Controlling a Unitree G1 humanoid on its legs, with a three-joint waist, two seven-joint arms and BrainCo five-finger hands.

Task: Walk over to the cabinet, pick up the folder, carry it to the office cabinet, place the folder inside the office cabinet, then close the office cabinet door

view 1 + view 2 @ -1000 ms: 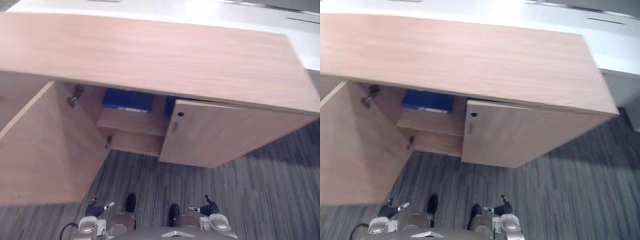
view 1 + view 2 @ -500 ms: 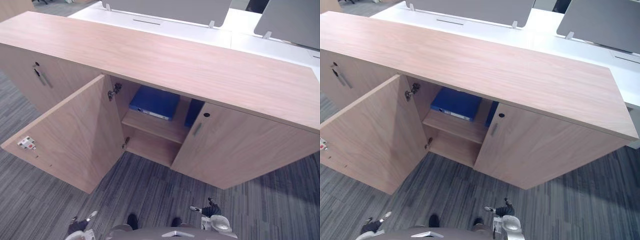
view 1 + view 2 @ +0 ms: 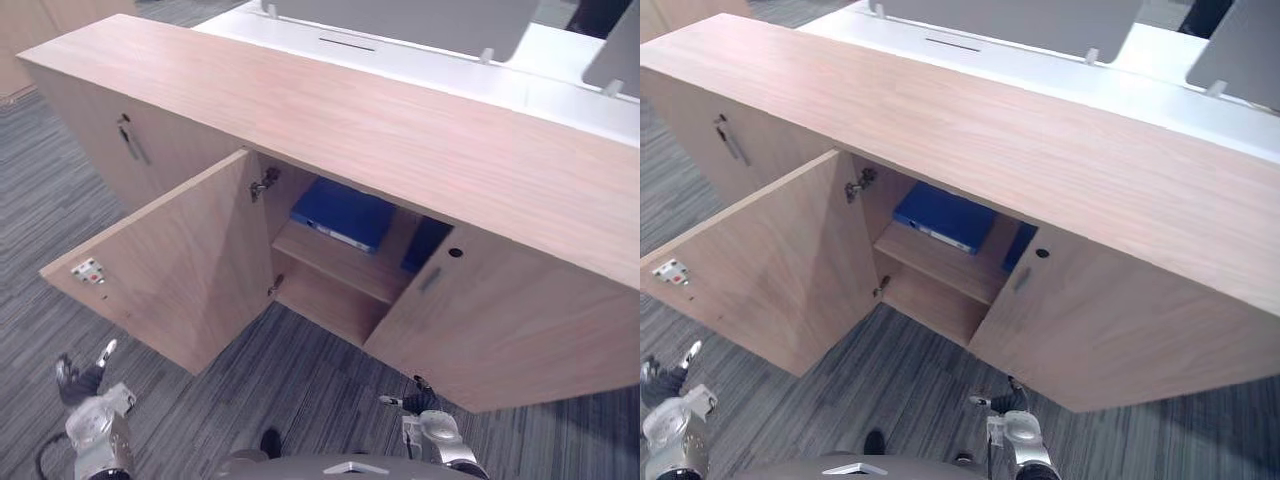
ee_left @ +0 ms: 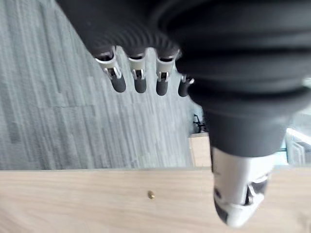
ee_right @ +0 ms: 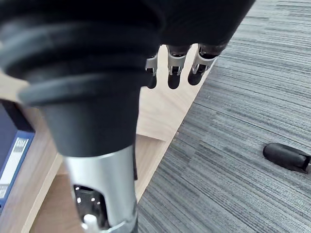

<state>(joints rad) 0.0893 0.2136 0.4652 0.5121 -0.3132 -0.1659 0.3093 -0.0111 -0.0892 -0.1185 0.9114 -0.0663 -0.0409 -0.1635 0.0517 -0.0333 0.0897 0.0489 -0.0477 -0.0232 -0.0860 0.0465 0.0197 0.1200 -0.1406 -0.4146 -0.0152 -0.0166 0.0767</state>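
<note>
STEP: placing looks done, door-closing pending | blue folder [image 3: 343,213] lies flat on the upper shelf [image 3: 345,264], centre frame | cabinet door [image 3: 180,270] stands wide open, left of centre | your left hand [image 3: 80,378], lower left, and right hand [image 3: 420,403], bottom right of centre, hang empty, fingers relaxed and straight | NEXT: get your left hand round the door's free edge and push it shut.

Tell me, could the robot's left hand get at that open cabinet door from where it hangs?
Probably yes. The left hand hangs open, low beside the free edge of the open door, with only carpet between them; it would likely need to rise first.
</note>
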